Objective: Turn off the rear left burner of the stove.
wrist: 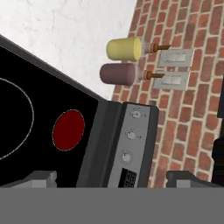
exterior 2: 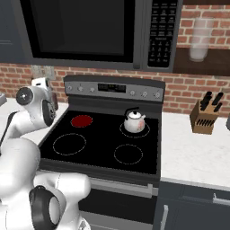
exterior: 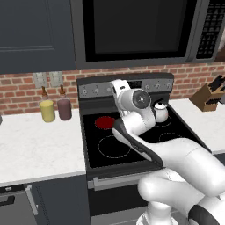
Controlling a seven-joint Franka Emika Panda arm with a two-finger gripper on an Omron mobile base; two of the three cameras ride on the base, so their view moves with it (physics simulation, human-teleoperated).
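Note:
The rear left burner [exterior: 105, 122] [exterior 2: 81, 121] [wrist: 68, 130] glows as a red disc on the black glass stove [exterior: 94, 136] [exterior 2: 99, 134]. Three small knobs [wrist: 131, 135] sit in a row on the left end of the grey back panel [exterior: 94, 91] [exterior 2: 81, 88], beside a display [wrist: 128, 177]. My gripper [wrist: 113, 179] is open, its fingertips [wrist: 39, 177] wide apart with nothing between them. It hovers over the stove's rear left, facing the knobs and clear of them.
A white kettle [exterior: 160, 112] [exterior 2: 134, 121] stands on the rear right zone. A yellow bottle [exterior: 47, 110] [wrist: 124, 49] and a maroon bottle [exterior: 64, 108] [wrist: 120, 73] stand on the left counter by the brick wall. The microwave [exterior: 136, 30] [exterior 2: 85, 31] hangs overhead. A knife block [exterior 2: 204, 117] stands at the right.

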